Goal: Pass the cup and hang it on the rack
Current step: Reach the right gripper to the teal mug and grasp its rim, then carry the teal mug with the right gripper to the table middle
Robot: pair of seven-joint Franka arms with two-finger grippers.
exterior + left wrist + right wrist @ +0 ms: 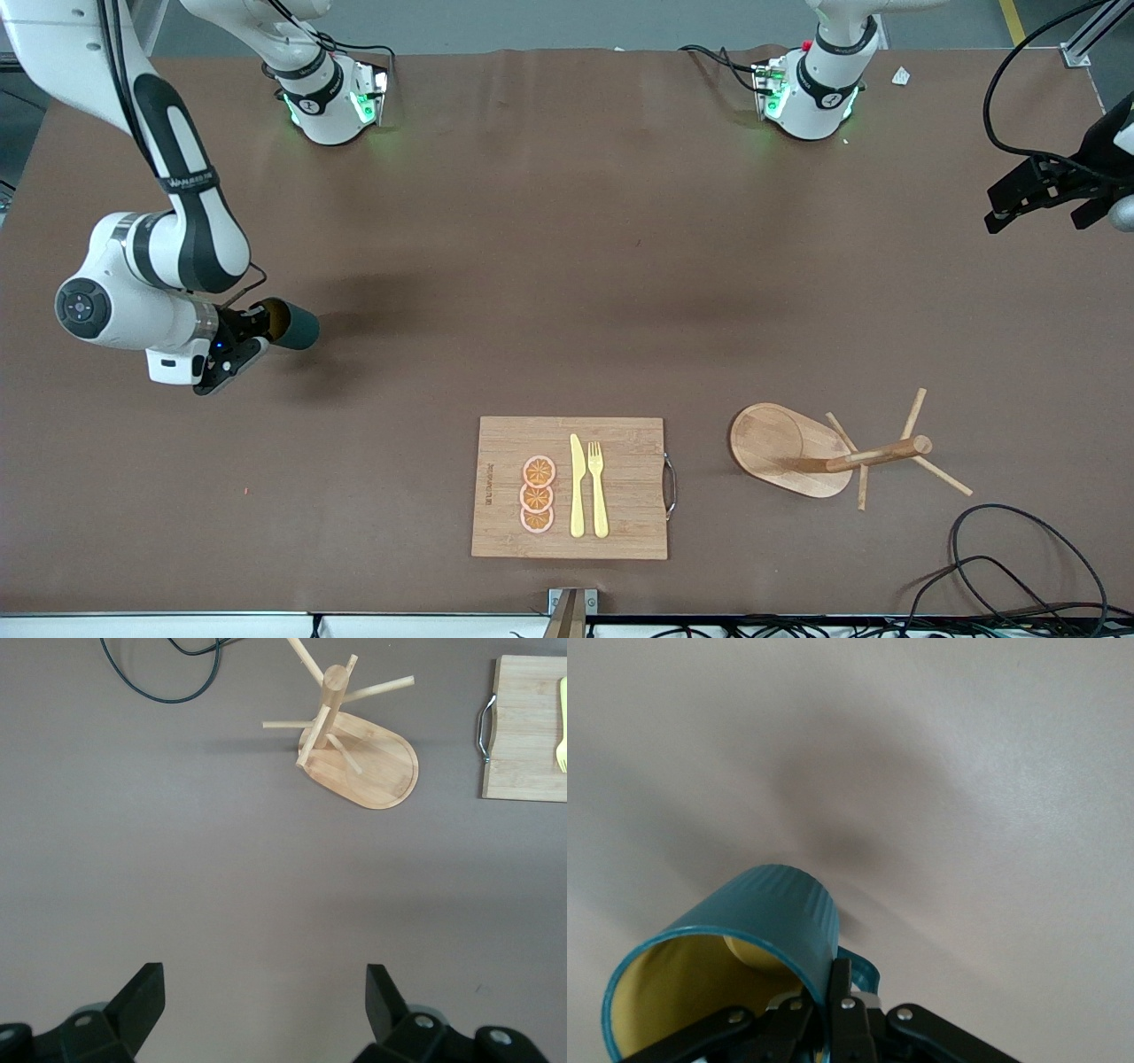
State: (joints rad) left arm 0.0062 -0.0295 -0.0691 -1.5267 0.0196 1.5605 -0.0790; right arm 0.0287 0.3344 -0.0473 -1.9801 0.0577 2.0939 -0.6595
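The dark teal ribbed cup [294, 326] is tipped on its side at the right arm's end of the table, its yellowish inside [682, 988] facing the wrist camera. My right gripper [263, 324] is shut on the cup's wall [831, 979] next to the small handle [864, 973], with one finger inside the rim and one outside. The light wooden rack [796, 450] stands toward the left arm's end, near the front camera, its post and pegs [330, 707] bare. My left gripper [1035, 197] hangs open over the table's end, well apart from the rack [372, 762]; its fingers [142, 999] hold nothing.
A bamboo cutting board [625, 483] with a metal handle lies beside the rack's base, carrying a yellow knife [577, 487], a yellow fork [598, 487] and three orange slices [537, 494]. Black cables [1019, 567] loop near the table corner by the rack.
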